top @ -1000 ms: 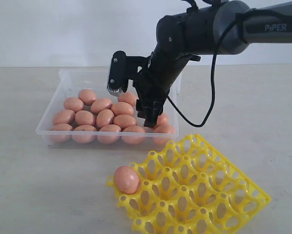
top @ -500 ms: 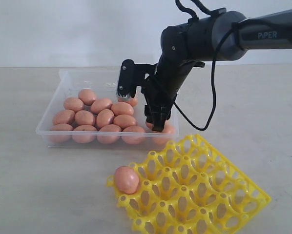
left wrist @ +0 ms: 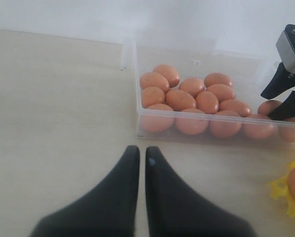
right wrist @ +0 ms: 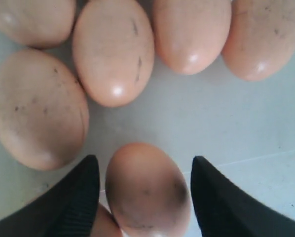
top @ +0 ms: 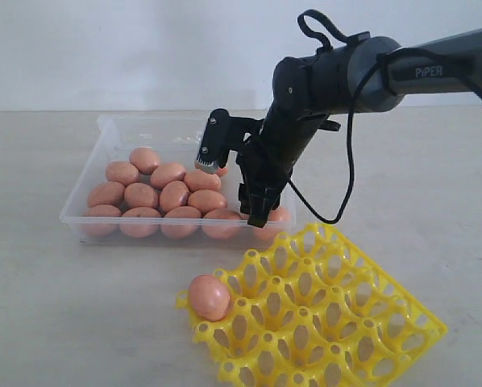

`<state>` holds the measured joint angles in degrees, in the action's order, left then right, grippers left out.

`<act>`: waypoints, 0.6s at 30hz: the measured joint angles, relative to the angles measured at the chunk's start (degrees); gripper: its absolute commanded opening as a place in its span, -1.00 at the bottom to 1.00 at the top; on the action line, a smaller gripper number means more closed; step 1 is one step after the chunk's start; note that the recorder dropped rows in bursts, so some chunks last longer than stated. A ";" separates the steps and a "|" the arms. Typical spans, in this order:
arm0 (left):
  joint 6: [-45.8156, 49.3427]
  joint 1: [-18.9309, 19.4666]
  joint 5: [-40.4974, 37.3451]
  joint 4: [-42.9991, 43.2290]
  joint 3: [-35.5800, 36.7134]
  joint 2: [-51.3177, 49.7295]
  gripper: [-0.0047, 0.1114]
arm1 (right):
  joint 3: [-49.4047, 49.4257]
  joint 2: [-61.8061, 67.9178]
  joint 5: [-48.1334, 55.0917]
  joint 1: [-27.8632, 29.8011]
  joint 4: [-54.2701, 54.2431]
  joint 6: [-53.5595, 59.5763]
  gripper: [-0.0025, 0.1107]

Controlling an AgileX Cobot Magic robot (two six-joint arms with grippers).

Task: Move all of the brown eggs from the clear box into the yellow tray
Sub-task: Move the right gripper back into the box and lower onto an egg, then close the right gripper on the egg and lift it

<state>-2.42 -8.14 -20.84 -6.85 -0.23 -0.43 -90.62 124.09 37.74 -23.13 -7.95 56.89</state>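
Several brown eggs (top: 173,195) lie packed in the clear box (top: 86,181). One more brown egg (top: 209,297) sits in the near-left corner cup of the yellow tray (top: 338,318). My right gripper (top: 234,185) is open and reaches down into the box's right end. In the right wrist view its open fingers straddle one egg (right wrist: 147,190) without pressing it, and other eggs (right wrist: 113,54) lie just beyond. My left gripper (left wrist: 142,150) is shut and empty, over bare table short of the box (left wrist: 137,94).
The tray stands on the table in front of and to the right of the box. A black cable (top: 350,161) loops down from the right arm beside the box's right end. The right gripper's fingers (left wrist: 285,96) show at the edge of the left wrist view.
The right gripper has shifted right and lowered toward the eggs at the box's right end, staying open. The left gripper, eggs and tray have not moved.
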 measured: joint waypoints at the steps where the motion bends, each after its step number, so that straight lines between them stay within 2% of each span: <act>1: 0.00 0.00 0.00 0.00 0.00 0.00 -0.85 | 0.00 0.00 -0.12 0.00 0.00 0.00 -0.05; 7: 0.00 0.00 0.00 0.00 0.00 0.00 -0.85 | 0.00 2.77 -1.74 0.00 0.84 -1.04 -0.05; 8: 0.00 0.00 0.00 0.00 0.00 0.00 -0.85 | 0.00 2.87 -1.83 0.00 1.57 -2.75 -0.11; 9: 0.00 0.00 0.00 0.00 0.00 0.00 -0.85 | 0.00 2.87 -2.42 0.00 2.76 -5.35 -0.21; 12: 0.00 0.00 0.00 0.00 0.00 0.00 -0.85 | 0.00 2.87 -4.11 0.00 6.47 -12.87 -0.86; 13: 0.00 0.00 0.00 0.00 0.00 0.00 -0.85 | 0.00 2.87 -4.22 0.00 7.30 -14.66 -0.96; 18: 0.00 0.00 0.00 0.00 0.00 0.00 -0.85 | 0.00 2.87 -4.59 0.00 7.95 -16.60 -0.96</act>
<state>-2.42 -8.14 -20.84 -6.85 -0.23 -0.43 -90.62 126.96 33.15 -23.13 0.00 40.29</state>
